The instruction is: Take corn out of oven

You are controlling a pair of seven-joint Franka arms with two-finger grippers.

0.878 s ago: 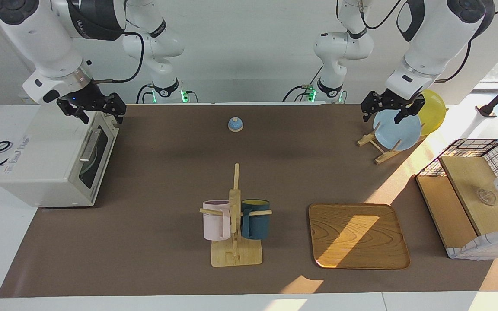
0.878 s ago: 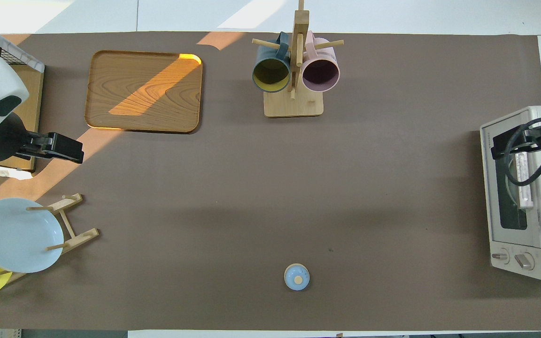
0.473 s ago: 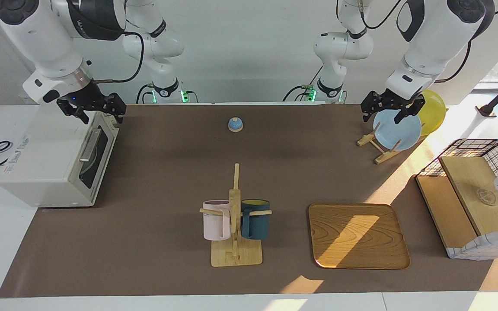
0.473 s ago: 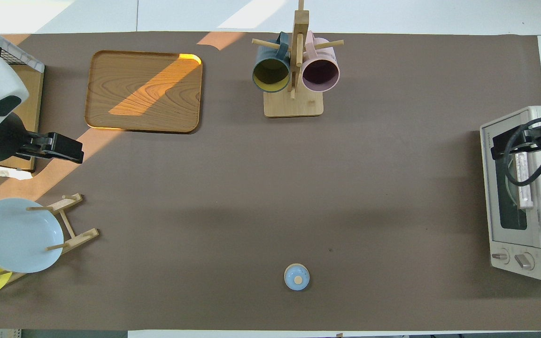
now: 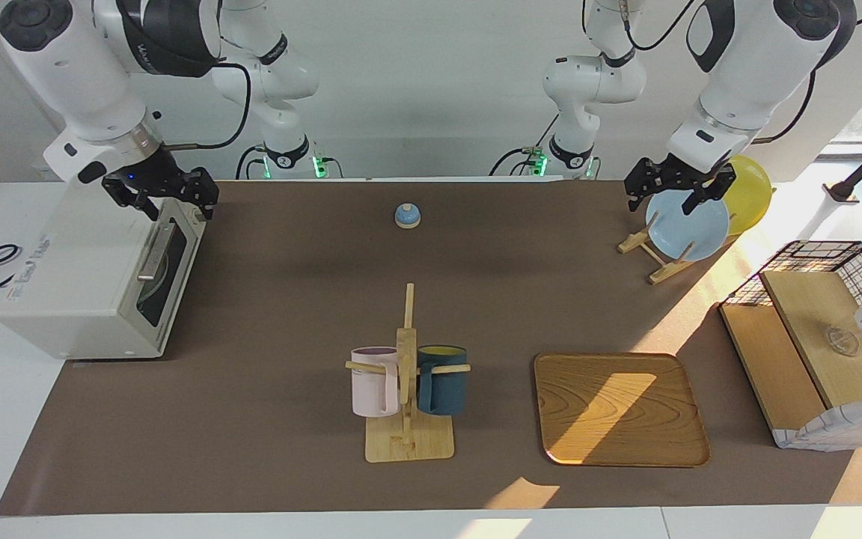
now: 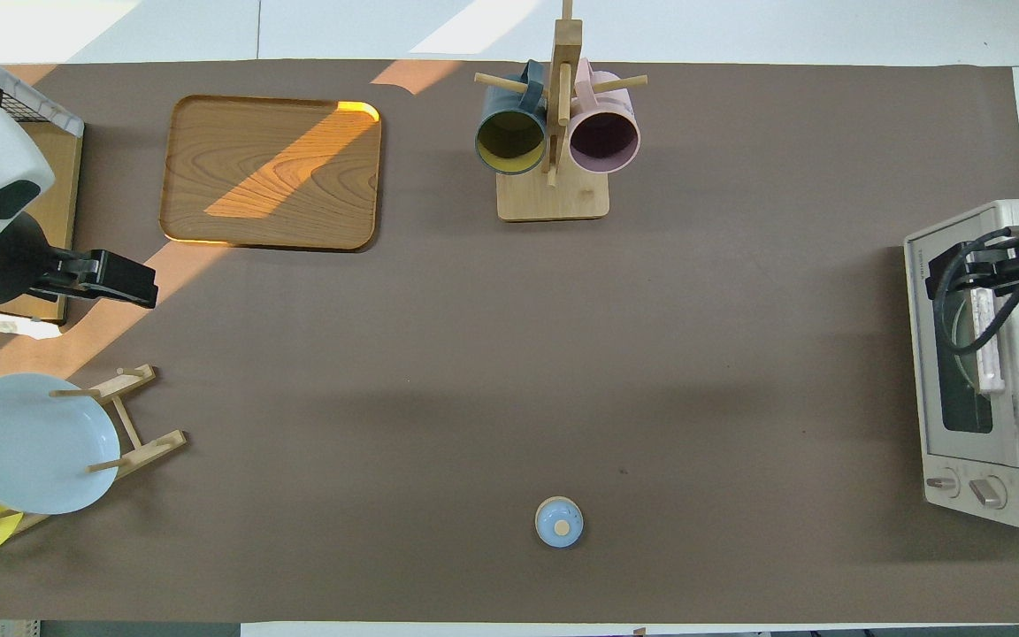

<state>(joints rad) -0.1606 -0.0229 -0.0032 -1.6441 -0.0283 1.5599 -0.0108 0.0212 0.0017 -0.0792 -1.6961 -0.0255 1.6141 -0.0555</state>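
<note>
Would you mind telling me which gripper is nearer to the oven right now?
The right. The right gripper hangs over the oven, above the top of its shut door. The left gripper waits over the plate rack at the left arm's end of the table.

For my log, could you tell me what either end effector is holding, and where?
Nothing: the right end effector hangs over the oven, the left end effector over the plate rack.

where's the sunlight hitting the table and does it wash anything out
Facing view: a sunlit band crosses the rectangular wooden tray and the table near the wire-and-wood basket; nothing there is lost. Overhead view: the same band crosses the tray; the white toaster oven lies in even light.
</note>
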